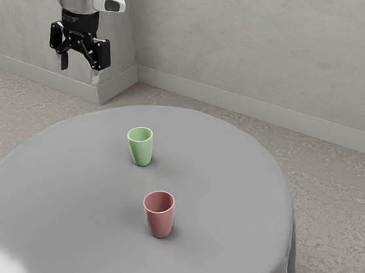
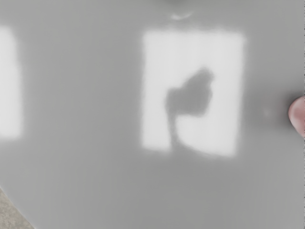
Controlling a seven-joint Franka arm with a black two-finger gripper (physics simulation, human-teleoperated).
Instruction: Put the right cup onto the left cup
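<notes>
Gray walls [image 1: 265, 47] rise behind the green cup [image 1: 142, 150], with a pale baseboard [image 1: 239, 103] running along their foot above a rough, mottled floor [image 1: 338, 213]. Beneath the green cup spreads a round surface [image 1: 63, 195] covered in smooth gray cloth. The green cup stands upright on it, its mouth facing up. The red cup [image 1: 160, 221] stands upright too, well apart from the green cup, nearer the exterior camera and a little toward the exterior view's right.

The hand [image 1: 79, 72] hangs high, off toward the exterior view's left of the green cup and apart from both cups. It is released, its two black fingers [image 1: 64, 62] spread and pointing down.

In the wrist view, bright patches [image 2: 193, 47] shine on the cloth, a dark shape [image 2: 190, 98] falls across one of them, and part of the red cup shows.
</notes>
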